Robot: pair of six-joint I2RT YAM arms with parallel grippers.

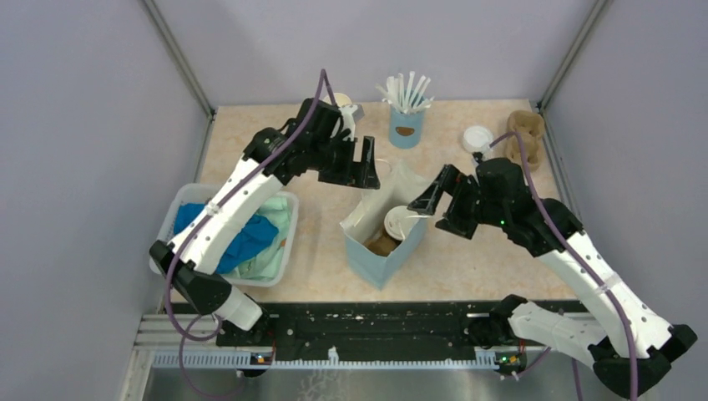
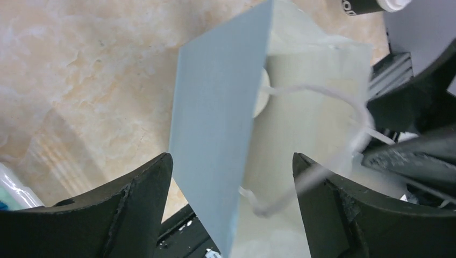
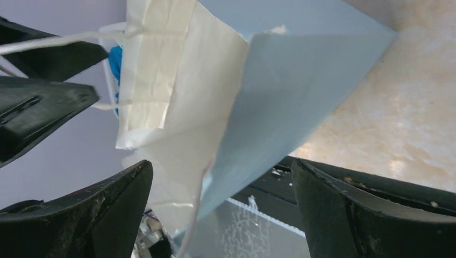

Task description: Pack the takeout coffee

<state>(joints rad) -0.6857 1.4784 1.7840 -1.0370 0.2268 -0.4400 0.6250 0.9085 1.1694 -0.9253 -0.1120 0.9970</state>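
Top view: found takeout coffee (image 1: 401,222) lid-up inside blue bag (image 1: 371,259), frame centre, presumably upright against spills; saw left gripper (image 1: 355,177) and right gripper (image 1: 427,217) flanking bag mouth.
Left wrist: fingers (image 2: 134,204) apart astride bag wall; gripped nothing.
Right wrist: fingers (image 3: 102,215) wide apart, likewise empty.

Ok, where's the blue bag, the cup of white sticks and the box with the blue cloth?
blue bag (image 1: 377,261), top view, on its blue front side.
cup of white sticks (image 1: 407,129), top view, on the cup's blue wall.
box with the blue cloth (image 1: 293,224), top view, on its rim nearest the bag.
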